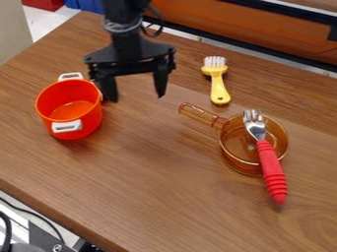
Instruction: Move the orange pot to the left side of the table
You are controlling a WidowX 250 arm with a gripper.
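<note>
The gripper (137, 95) hangs over the upper left part of the table (145, 197), its two fingers spread apart with nothing between them. Just left of it stands the orange pot (90, 121), upright and open at the top, with white handles at its back and front. The pot is at the left side of the table. The gripper's left finger is close to the pot's right rim; whether they touch I cannot tell.
A yellow brush (218, 83) lies toward the back. To the right sits a transparent amber pan (280, 135), its handle pointing left, with a red-handled fork (270, 167) resting across it. An orange panel (263, 27) borders the table's back edge.
</note>
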